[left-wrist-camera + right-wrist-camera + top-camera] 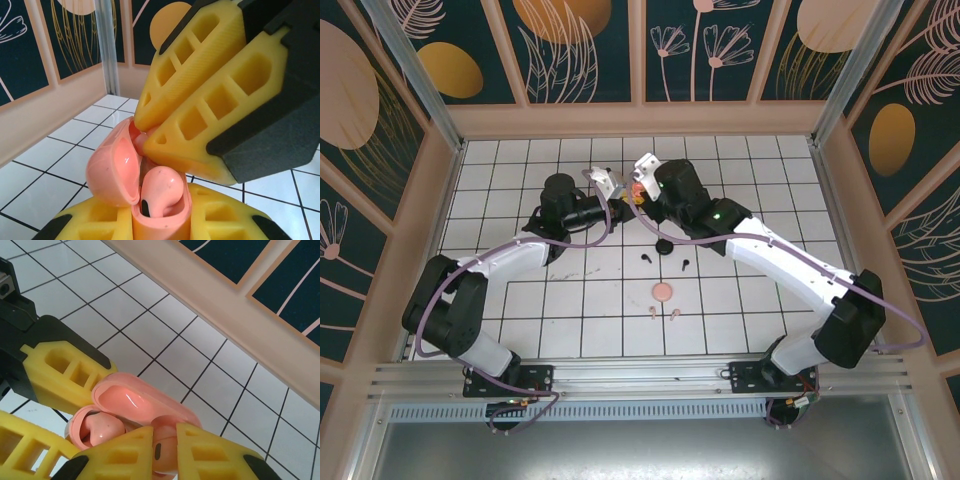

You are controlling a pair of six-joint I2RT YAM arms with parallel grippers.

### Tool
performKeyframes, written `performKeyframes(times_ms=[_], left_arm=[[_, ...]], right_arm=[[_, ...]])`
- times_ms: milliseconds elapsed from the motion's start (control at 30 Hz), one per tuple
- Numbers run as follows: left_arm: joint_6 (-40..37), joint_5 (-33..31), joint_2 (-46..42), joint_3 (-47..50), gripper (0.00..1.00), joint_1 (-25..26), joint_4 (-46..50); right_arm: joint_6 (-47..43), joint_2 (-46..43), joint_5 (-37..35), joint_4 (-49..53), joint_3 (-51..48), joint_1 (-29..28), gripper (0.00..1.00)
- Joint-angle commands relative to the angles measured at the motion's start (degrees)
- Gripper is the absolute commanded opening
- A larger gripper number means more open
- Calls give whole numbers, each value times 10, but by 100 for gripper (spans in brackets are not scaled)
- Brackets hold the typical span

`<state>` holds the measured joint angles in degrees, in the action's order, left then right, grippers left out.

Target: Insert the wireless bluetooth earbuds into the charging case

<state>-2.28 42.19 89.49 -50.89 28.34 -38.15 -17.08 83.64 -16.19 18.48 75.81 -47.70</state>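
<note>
1. Jaws of the left gripper [160, 222] are clamped on the open pink charging case [112, 172].
2. One pink earbud [161, 192] is seated; a second earbud [162, 454] is pinched by the right gripper [164, 432] beside it.
3. Two black earbuds [647, 258] and a pink pair [653, 312] are left on the tiles [570, 300].

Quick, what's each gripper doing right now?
Left gripper: jaws closed, holding the open pink case.
Right gripper: jaws closed on a pink earbud.
</note>
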Motion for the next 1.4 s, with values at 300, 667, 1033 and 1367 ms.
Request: performKeyframes(times_ms=[300, 667, 1033, 1367], left_arm=[[-1, 16, 6, -24, 0, 6, -36], [3, 12, 11, -26, 0, 6, -37], [4, 8, 15, -25, 0, 5, -36], [5, 6, 16, -21, 0, 6, -38]], right_arm=[[-6, 17, 23, 23, 21, -31, 25], [9, -6, 20, 30, 28, -37, 34], [11, -18, -3, 30, 49, -37, 39], [20, -40, -5, 36, 60, -28, 42]])
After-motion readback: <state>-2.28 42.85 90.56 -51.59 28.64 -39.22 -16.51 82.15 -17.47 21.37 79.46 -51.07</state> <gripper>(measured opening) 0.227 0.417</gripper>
